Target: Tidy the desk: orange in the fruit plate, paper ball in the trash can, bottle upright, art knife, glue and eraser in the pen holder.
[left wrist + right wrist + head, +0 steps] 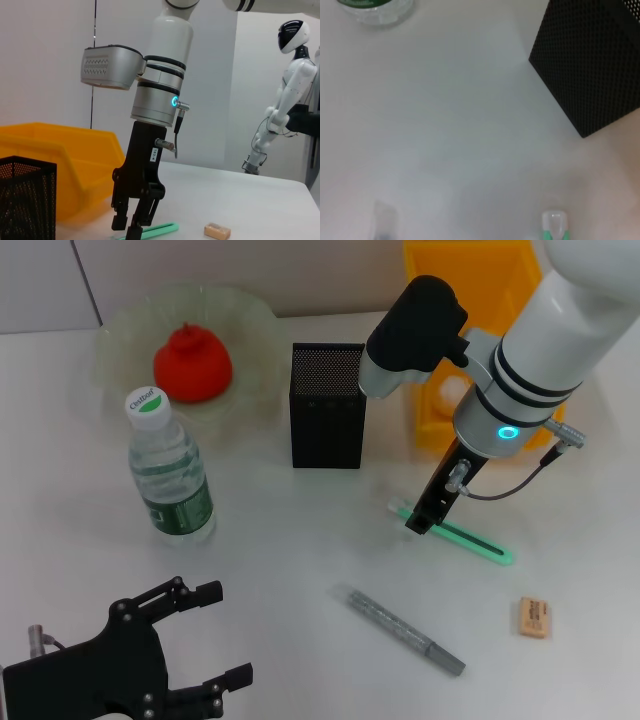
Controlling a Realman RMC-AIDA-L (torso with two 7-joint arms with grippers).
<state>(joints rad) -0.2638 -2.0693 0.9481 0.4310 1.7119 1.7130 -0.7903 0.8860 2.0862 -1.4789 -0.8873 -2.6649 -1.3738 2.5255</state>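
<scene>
With the orange fruit [192, 364] in the ribbed glass plate [250, 315] and the clear water bottle [168, 477] upright, the right gripper [420, 523], slightly parted, hovers over the green art knife [470, 540] on the white counter [300, 570]; grey glue pen [405, 631] and tan eraser [534, 617] remain.

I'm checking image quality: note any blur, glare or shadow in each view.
Head view: even light, faint shadows, fruit plate soft-edged. Left wrist view: sharp on the right claw, bright wall behind. Right wrist view: green art knife blurred, mesh pen holder crisper.
</scene>
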